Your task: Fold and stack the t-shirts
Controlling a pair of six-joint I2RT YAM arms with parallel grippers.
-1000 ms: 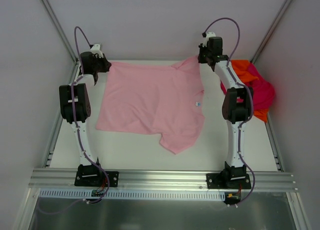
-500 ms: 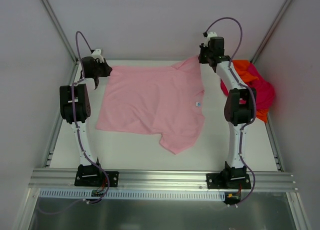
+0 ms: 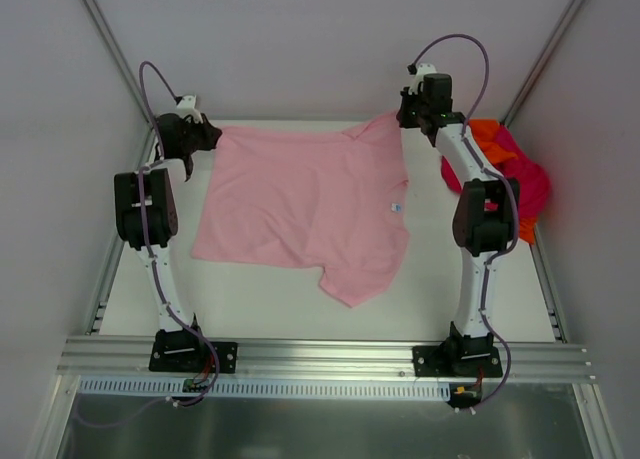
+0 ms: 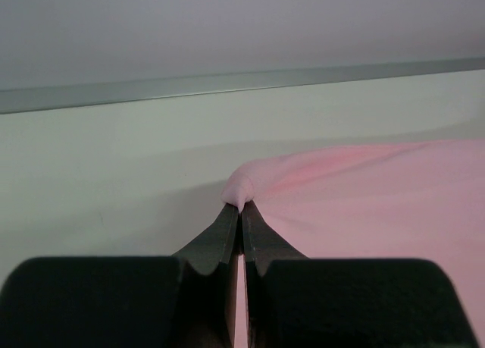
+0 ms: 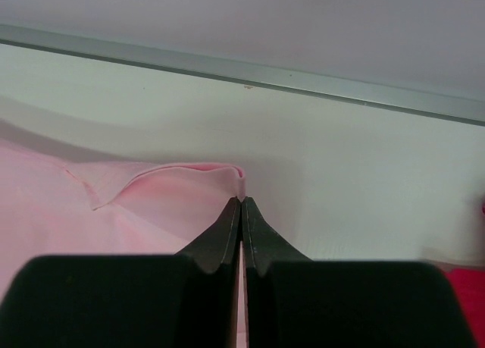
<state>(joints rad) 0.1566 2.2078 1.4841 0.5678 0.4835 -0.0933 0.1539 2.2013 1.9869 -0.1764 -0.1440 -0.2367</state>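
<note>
left gripper (image 4: 241,210): clamped on light pink t-shirt (image 3: 300,194), far-left corner | right gripper (image 5: 241,202): clamped on its far-right corner

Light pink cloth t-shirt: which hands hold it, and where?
The left hand pinches the light pink cloth t-shirt at its far-left corner; right hand, its far-right corner.

You have three t-shirts in view: one light pink t-shirt (image 3: 310,204), one magenta-red t-shirt (image 3: 530,184) and one orange t-shirt (image 3: 483,132), the last two heaped together just outboard of the right gripper (image 3: 400,114). You have two arms and so two grippers, counting the left gripper (image 3: 212,132); each has two fingers, pinched onto one corner of the pink cloth. One table (image 3: 260,299) lies under everything.
</note>
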